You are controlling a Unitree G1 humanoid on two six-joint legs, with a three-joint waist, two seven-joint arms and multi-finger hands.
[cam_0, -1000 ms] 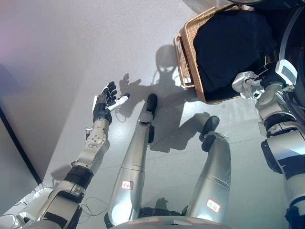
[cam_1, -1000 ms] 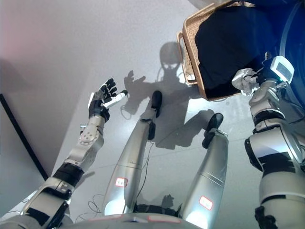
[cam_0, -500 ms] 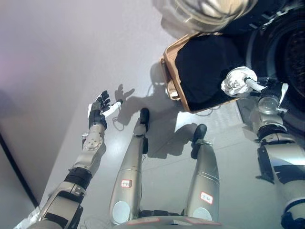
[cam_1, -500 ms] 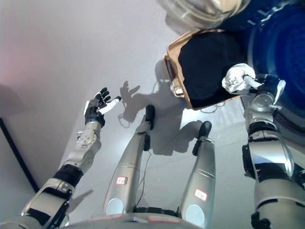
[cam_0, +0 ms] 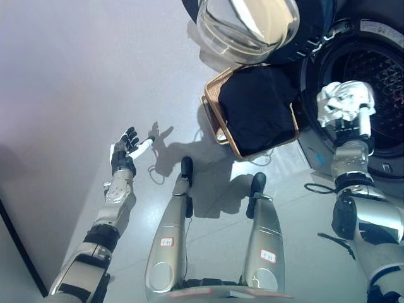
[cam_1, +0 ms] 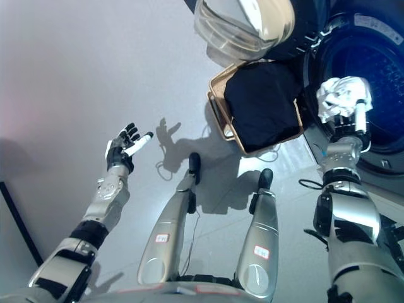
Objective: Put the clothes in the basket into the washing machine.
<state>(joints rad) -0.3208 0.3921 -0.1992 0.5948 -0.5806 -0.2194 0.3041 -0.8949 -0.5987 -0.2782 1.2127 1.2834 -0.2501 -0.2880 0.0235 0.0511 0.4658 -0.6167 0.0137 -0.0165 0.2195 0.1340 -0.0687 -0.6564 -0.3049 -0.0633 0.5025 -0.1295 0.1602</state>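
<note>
Right robot hand (cam_0: 344,120) raised before washing machine (cam_0: 379,95) drum opening, fingers closed round crumpled white garment (cam_0: 344,101); garment bunched above hand, against dark drum interior. Washing machine door (cam_0: 247,28) swung open, glass bowl above basket. Wicker basket (cam_0: 214,117) on floor just left of machine, dark clothes (cam_0: 259,107) filling it, well clear of right robot hand. Left robot hand (cam_0: 124,146) held out over bare floor (cam_0: 76,76) far left, fingers spread, holding nothing, well apart from basket.
</note>
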